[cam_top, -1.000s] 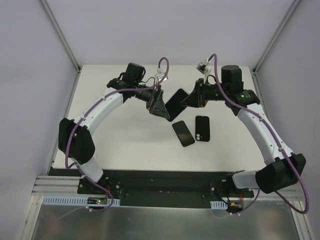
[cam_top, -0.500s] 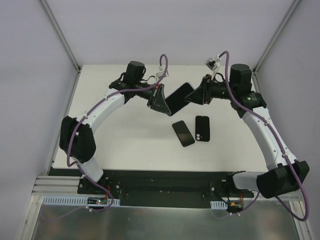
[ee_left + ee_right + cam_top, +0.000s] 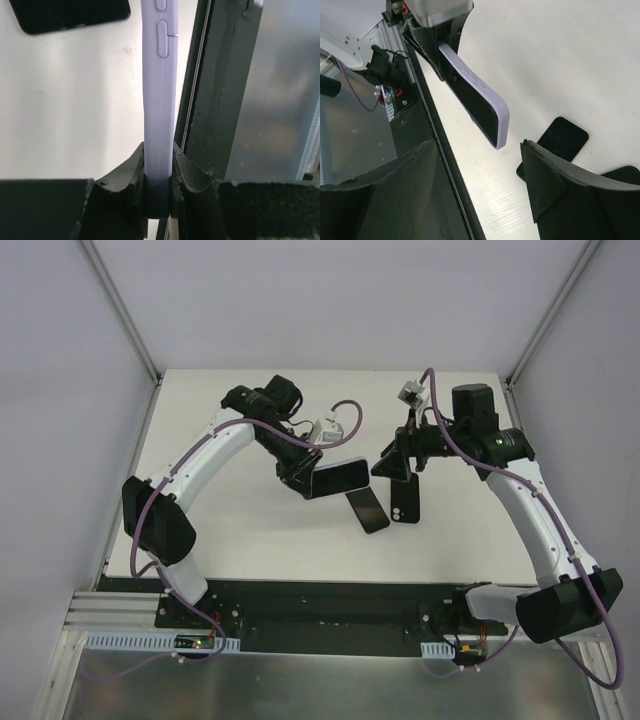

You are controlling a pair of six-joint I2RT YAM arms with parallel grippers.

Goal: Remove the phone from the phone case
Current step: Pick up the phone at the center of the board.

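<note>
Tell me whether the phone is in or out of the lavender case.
In: the phone shows its dark screen flush inside the lavender case, clamped by the left gripper.

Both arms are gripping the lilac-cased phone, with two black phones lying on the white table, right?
No: only the left tool grips the lilac-cased phone; the right tool is open, not gripping it, as the right wrist view shows.

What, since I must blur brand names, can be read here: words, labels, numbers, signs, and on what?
No text reads in any view.
Lilac silicone phone case, clamped in the left gripper: moulded side buttons, no lettering.
Two flat black slabs on the white table: no marks visible.
Small circuit boards below the arm bases: too small to read.
</note>
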